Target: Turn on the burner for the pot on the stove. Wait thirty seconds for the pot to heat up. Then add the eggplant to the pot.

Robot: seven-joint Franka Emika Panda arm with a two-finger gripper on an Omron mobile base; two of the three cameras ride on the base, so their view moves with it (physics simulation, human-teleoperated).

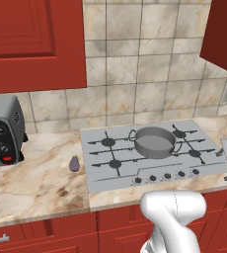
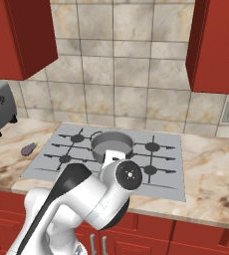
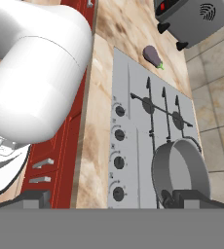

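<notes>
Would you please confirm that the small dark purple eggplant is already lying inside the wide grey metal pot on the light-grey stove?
Not quite. The small dark purple eggplant lies on the marble counter, to the left of the light-grey stove, between it and the grey toaster oven. The wide grey metal pot does stand on the stove, but its inside looks empty. The left base view shows this.

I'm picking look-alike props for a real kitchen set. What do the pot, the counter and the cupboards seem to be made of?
The pot looks like brushed grey metal: even grey, dull sheen, thin wall. The counter looks like polished stone, perhaps marble: beige with brown veins. The cupboards look like red-stained or painted wood with a satin finish and raised panels; no grain shows, so it could be laminate.
</notes>
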